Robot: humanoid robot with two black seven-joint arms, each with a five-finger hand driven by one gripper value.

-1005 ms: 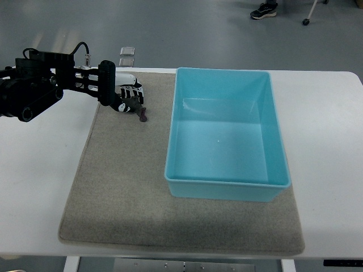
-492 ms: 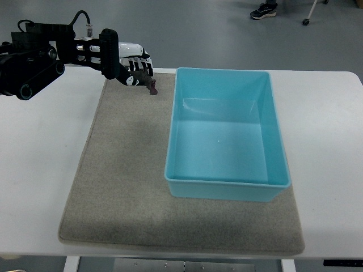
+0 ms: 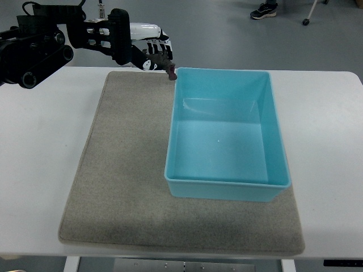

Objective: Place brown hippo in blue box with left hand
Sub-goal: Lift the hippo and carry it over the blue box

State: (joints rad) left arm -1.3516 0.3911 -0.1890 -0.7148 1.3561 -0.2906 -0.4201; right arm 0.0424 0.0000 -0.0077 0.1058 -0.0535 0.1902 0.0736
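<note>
Above the far left corner of the blue box (image 3: 227,136), the left hand (image 3: 152,51) hangs with its fingers curled around the brown hippo (image 3: 163,61), its dark head poking down just beside the box's rim. Its black arm reaches in from the left edge, over the white table (image 3: 39,147) and the grey mat (image 3: 119,175)
</note>
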